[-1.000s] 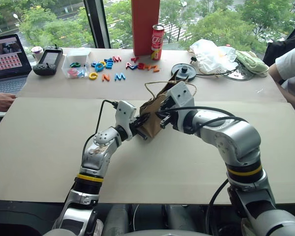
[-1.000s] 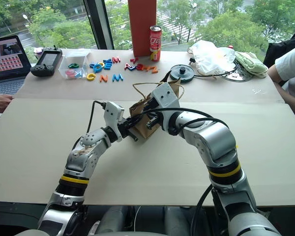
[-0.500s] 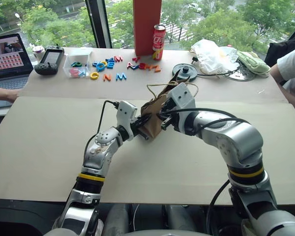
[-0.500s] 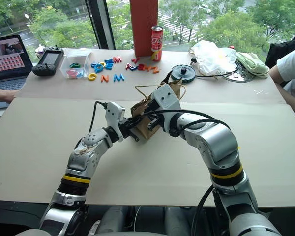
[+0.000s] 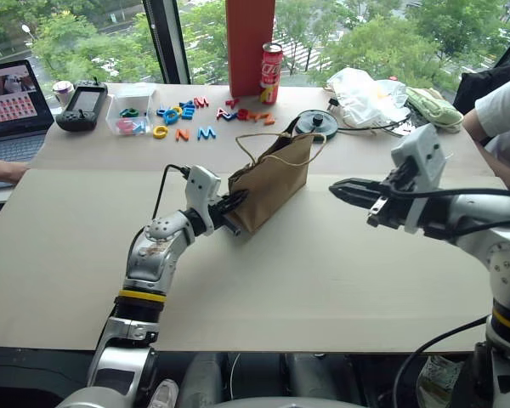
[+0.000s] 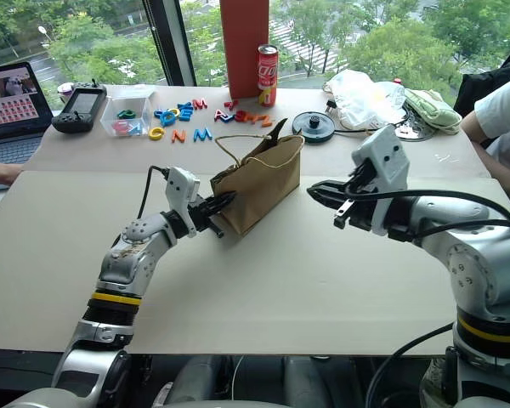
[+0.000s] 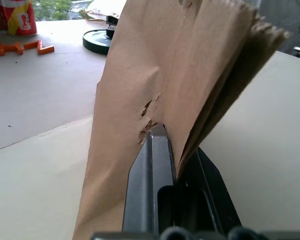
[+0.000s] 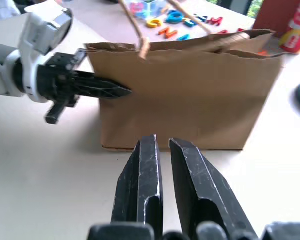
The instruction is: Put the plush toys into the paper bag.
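Left claw (image 6: 214,206) is clamped on the near end panel of the paper bag (image 6: 259,183); the wrist view shows the kraft paper pinched between the 2 fingers, with a small tear just above the tips. Right claw (image 6: 325,194) hangs free beside the bag's other end, apart from it, holding nothing, fingers nearly together with a thin gap.

Bag stands upright mid-bench (image 6: 263,289), mouth up, cord handles (image 5: 263,140) looping over the rim. We can't see inside it, and we spot no plush toys in these views, so we can't tell where they sit.

Handling, our read: the bag is light, thin, creases easily and is already torn at the pinch, so pulling sideways risks ripping further. Better to grip the folded rim or a side gusset, low force. Toys should be soft and light; squeeze the body mid-bulk.

Behind: cola can (image 5: 272,73), foam letters (image 5: 183,113), white plastic bag (image 5: 365,92), laptop (image 5: 13,106).
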Robot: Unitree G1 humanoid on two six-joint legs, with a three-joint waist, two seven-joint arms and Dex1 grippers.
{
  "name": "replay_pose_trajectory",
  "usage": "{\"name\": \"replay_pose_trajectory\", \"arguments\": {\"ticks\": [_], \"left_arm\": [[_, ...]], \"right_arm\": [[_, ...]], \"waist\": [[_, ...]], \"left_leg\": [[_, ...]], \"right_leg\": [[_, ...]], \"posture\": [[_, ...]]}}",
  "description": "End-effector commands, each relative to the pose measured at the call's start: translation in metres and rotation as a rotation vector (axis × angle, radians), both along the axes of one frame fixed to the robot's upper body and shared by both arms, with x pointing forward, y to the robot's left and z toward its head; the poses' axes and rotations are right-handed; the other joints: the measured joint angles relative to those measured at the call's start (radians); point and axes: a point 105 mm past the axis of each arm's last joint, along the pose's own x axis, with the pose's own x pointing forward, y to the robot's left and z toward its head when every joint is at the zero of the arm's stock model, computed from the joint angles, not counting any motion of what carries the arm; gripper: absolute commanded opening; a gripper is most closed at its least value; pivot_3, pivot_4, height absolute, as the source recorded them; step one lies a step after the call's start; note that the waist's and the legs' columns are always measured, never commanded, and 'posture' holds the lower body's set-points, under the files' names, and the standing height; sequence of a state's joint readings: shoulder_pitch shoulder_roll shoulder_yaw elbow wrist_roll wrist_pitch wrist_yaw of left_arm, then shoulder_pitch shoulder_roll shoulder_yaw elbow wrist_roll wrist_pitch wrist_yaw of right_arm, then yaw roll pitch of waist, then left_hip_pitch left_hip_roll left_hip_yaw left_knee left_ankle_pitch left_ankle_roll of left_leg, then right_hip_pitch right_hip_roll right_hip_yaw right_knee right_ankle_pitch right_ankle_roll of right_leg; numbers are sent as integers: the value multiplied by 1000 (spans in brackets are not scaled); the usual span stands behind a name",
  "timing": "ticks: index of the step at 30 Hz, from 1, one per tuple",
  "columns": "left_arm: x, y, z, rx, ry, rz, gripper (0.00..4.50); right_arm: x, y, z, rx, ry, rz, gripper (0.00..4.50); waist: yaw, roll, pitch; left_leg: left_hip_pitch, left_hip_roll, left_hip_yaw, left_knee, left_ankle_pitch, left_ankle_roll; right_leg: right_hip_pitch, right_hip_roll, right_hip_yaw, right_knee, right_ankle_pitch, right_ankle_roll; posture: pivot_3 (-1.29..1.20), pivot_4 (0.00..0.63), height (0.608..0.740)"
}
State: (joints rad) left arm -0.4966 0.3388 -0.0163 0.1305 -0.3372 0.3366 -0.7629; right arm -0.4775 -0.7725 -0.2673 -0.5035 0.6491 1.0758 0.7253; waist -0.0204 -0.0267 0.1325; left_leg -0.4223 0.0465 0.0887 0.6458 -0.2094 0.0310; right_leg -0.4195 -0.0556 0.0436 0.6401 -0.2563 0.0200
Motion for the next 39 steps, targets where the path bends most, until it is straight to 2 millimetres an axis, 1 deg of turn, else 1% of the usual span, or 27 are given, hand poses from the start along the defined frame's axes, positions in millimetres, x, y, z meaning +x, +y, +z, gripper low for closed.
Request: {"name": "replay_pose_trajectory", "arguments": {"ticks": [1,4,5,8,9,10,11,13,14,16,19,21,25,29,30,32,36,39], "left_arm": [[-16,13,35,-11,-104,-159,29],[-32,28,52,9,-102,-303,29],[-37,31,55,22,-95,-344,29],[-51,41,54,96,-77,-457,29],[-54,43,52,114,-70,-485,29],[-59,43,47,137,-58,-521,29],[-66,43,38,167,-42,-567,29],[-80,39,19,223,-15,-658,29],[-83,37,12,245,-18,-685,29],[-83,34,1,269,-36,-705,29],[-74,29,-8,284,-62,-699,29],[-68,29,-11,287,-64,-690,29],[-58,29,-12,284,-76,-652,29],[-47,29,-10,279,-94,-593,934],[-46,29,-10,280,-97,-588,1516],[-44,28,-11,280,-97,-582,2117],[-42,24,-12,271,-95,-568,2117],[-45,23,-11,275,-87,-586,2117]], "right_arm": [[-6,-1,15,32,-66,74,564],[-8,-1,14,25,-68,110,564],[-8,-2,14,24,-70,118,564],[-8,-5,13,9,-73,128,564],[-7,-6,12,2,-71,126,564],[-6,-9,7,-42,-52,119,564],[-6,-10,2,-99,-34,119,564],[-8,-11,-1,-124,1,138,564],[-10,-13,-3,-135,15,149,564],[-13,-17,-10,-178,43,166,564],[-19,-17,-16,-221,72,206,564],[-20,-17,-15,-226,75,215,564],[-16,-23,-22,-266,89,186,564],[-15,-21,-22,-264,82,188,564],[-15,-21,-22,-265,81,186,564],[-14,-21,-23,-265,80,185,564],[-13,-21,-25,-268,76,183,564],[-13,-23,-25,-277,77,178,564]], "waist": [[-1,0,0],[4,0,0],[5,0,0],[6,0,0],[8,0,0],[10,0,0],[13,1,0],[12,1,0],[12,1,0],[15,1,0],[23,1,0],[23,1,0],[22,1,0],[21,1,0],[21,1,0],[22,1,0],[23,1,0],[23,1,0]], "left_leg": [[0,1,0,-1,0,0],[0,1,0,-1,0,0],[-1,1,0,-1,0,0],[-1,1,1,0,0,0],[0,1,1,0,0,0],[0,1,1,0,0,0],[0,0,1,0,0,0],[0,0,2,0,0,0],[0,0,3,0,0,0],[-1,1,3,0,0,0],[-1,0,3,1,0,0],[-1,0,2,2,0,0],[0,1,2,3,0,0],[-1,1,2,3,0,0],[-1,1,2,3,0,0],[-1,1,2,3,0,0],[-1,1,2,3,0,0],[-1,1,2,3,0,0]], "right_leg": [[0,1,0,0,0,0],[-1,1,0,1,-1,-1],[-1,1,-1,0,-1,-1],[0,-1,-1,0,-1,-1],[0,-1,-1,0,-1,-1],[0,-1,-1,0,-1,-1],[0,-2,-1,-1,-1,0],[0,-2,-1,-1,-1,0],[0,-2,-1,-1,-1,0],[0,-2,-1,-1,-1,0],[0,-2,-1,-1,-1,0],[0,-1,-1,0,-1,-1],[1,-1,-1,0,-1,-1],[0,-1,-1,1,-1,0],[0,-1,-1,1,-1,0],[0,-1,-1,1,-1,0],[0,-1,-1,1,-1,0],[0,-1,-1,1,-1,0]], "posture": [[0,150,739],[0,150,739],[0,150,739],[0,150,739],[0,150,739],[0,150,739],[0,150,739],[0,150,739],[0,150,739],[0,150,739],[0,150,739],[0,150,739],[0,150,739],[0,150,739],[0,150,739],[0,150,739],[0,150,739],[0,150,739]]}}
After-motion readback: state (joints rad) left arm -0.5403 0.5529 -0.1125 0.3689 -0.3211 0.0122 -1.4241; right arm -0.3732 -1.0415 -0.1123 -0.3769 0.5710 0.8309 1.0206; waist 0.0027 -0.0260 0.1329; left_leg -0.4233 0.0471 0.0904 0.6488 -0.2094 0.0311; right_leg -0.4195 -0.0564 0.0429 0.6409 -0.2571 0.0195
